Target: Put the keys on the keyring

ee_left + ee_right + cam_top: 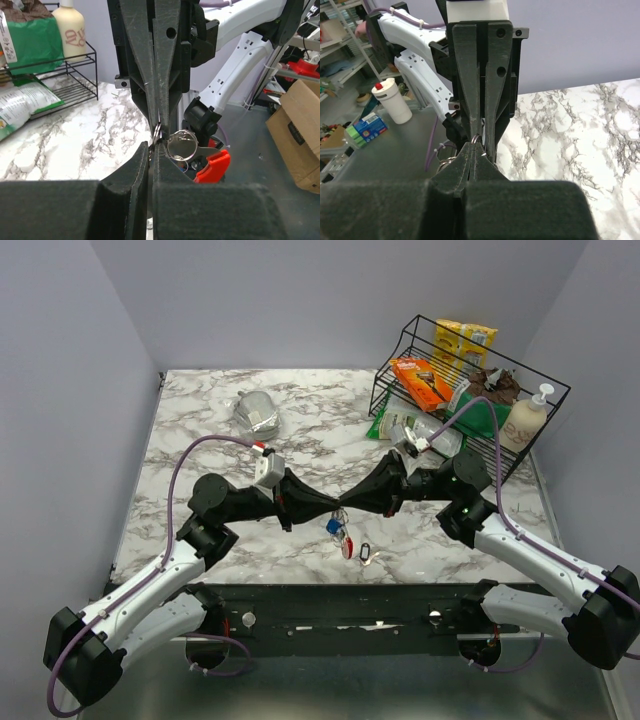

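My two grippers meet tip to tip above the table's front middle. The left gripper (325, 508) and the right gripper (352, 506) are both shut on the keyring's thin silver ring (340, 512). A small blue tag (333, 527) and a red tag (347, 545) hang below it. In the left wrist view my jaws (151, 147) pinch the ring (182, 145), with the red tag (212, 167) behind. In the right wrist view my jaws (474, 145) pinch the ring (477, 137). One black key (365, 553) tag lies on the table just right of the tags. I cannot make out either key.
A black wire basket (545, 380) with snack boxes and packets stands at the back right, with a soap bottle (527, 420) in it. A green bag (400, 420) lies beside it. A silvery pouch (258, 412) lies at the back centre-left.
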You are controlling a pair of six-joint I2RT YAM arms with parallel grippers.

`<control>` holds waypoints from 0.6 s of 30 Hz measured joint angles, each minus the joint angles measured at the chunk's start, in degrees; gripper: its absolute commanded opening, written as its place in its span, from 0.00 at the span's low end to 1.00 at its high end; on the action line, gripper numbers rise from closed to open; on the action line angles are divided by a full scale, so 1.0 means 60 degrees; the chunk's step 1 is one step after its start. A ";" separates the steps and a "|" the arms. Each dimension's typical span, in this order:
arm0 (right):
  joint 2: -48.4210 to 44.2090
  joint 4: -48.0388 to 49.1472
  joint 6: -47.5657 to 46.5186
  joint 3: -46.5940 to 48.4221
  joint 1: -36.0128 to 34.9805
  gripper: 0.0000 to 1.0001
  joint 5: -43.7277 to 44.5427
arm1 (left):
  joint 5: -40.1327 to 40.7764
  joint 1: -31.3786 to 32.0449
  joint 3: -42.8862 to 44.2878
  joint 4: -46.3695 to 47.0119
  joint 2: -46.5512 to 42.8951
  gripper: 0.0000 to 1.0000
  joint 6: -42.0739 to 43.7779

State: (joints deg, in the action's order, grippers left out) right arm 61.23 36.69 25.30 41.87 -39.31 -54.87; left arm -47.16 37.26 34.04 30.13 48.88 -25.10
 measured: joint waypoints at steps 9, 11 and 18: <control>0.0000 0.0197 0.0029 -0.0080 0.0007 0.01 0.0120 | 0.0007 0.0000 -0.0018 0.0055 -0.0026 0.00 0.0047; 0.0000 0.0200 0.0029 -0.0113 0.0007 0.01 0.0131 | 0.0025 0.0000 -0.0018 -0.0073 -0.0087 0.00 0.0135; 0.0000 0.0237 0.0029 -0.0168 -0.0033 0.01 0.0244 | 0.0229 0.0058 -0.0018 -0.0681 -0.0492 0.00 0.0474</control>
State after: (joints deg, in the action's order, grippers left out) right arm 61.23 38.11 25.47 40.86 -39.51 -53.41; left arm -45.78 37.60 33.93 26.04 45.93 -22.26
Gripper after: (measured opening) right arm 0.011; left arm 0.012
